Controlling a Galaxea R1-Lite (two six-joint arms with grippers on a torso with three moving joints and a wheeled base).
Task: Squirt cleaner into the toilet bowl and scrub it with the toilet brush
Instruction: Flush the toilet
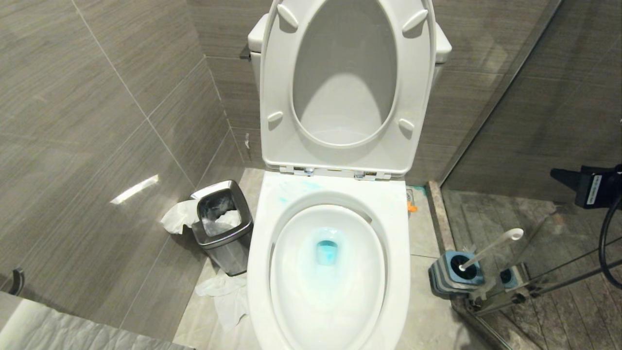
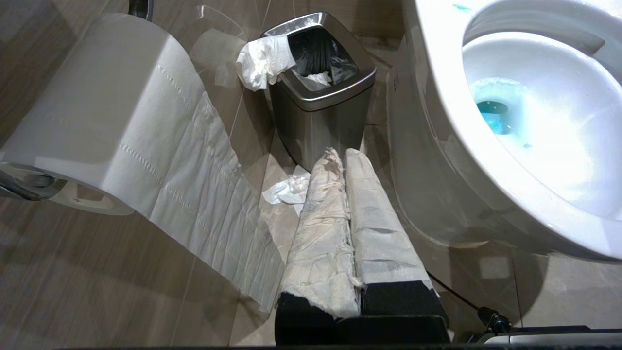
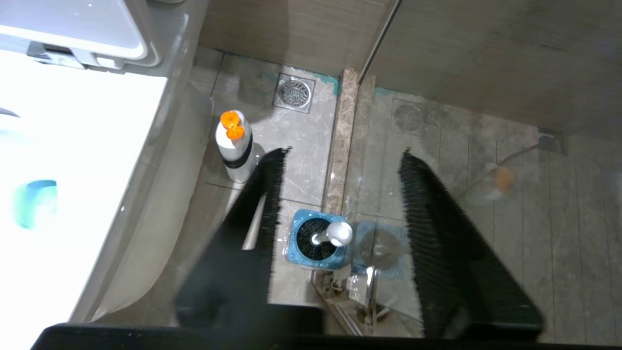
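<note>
Cleaner (image 1: 326,253) already in: turquoise pool at the drain, centre-low of the head frame, faint blue smears on the back rim of the toilet bowl (image 1: 398,272). Squirt step looks done; scrub looks done too. Toilet brush (image 1: 491,249) sits in its grey-and-blue holder (image 1: 454,274) on the floor, lower right, against the glass partition. Right gripper (image 3: 340,194) hangs above it, jaws apart, straddling the handle, touching nothing; its fingers and body show at the head frame's right edge. Orange-capped bottle (image 3: 234,146) stands beside the bowl's base. Left gripper (image 2: 346,160), paper-wrapped fingers pressed together, parked low near the steel bin (image 2: 320,97), holding nothing.
</note>
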